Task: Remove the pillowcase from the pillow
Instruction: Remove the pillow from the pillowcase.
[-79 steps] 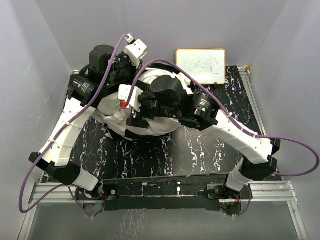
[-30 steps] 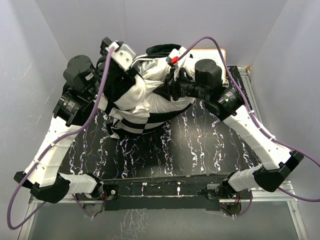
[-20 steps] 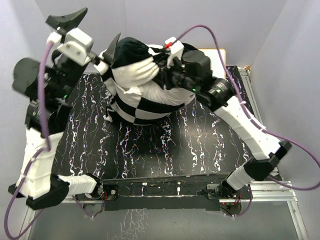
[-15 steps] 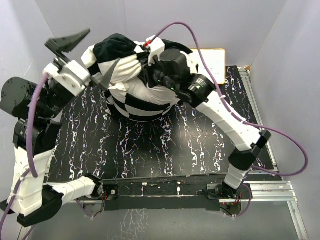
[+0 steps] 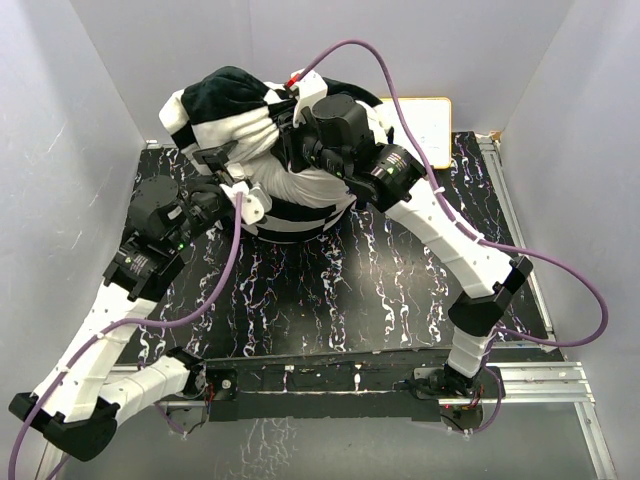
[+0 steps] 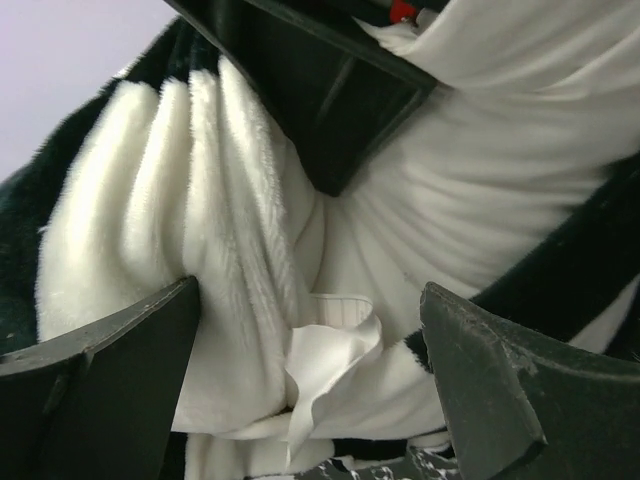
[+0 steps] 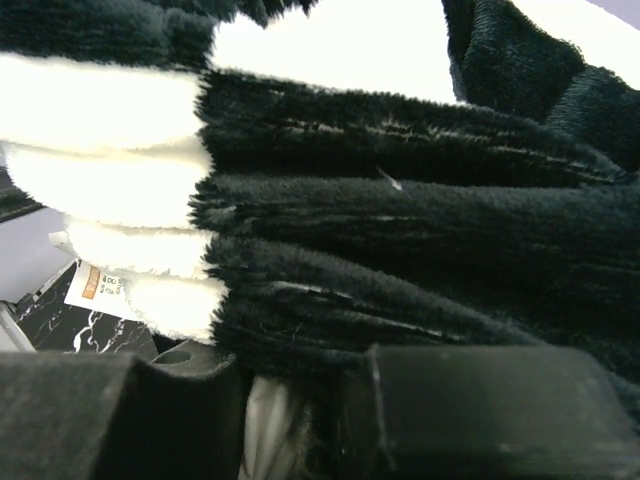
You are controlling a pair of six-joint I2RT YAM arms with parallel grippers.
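The black-and-cream checkered pillowcase point(image 5: 235, 105) is bunched into a raised bundle at the back of the table. My right gripper point(image 5: 287, 112) is shut on a gathered fold of its black plush point(image 7: 400, 230). The white pillow point(image 5: 305, 187) bulges out under that grip, and its smooth cloth point(image 6: 490, 190) shows in the left wrist view. My left gripper point(image 5: 233, 178) stands open at the bundle's left side, its fingers point(image 6: 110, 380) spread on either side of cream plush folds point(image 6: 200, 200) and a loose white sewn tag point(image 6: 330, 360), gripping nothing.
The bundle hangs over the black marbled table point(image 5: 330, 290). A white board point(image 5: 432, 118) stands at the back right, half hidden by the right arm. Grey walls close in on three sides. A small printed label point(image 7: 95, 287) shows below the fabric.
My left arm has swung down from high at the far left and come in against the bundle's left side, jaws open. The right gripper kept its hold and drew the bundle back and left.
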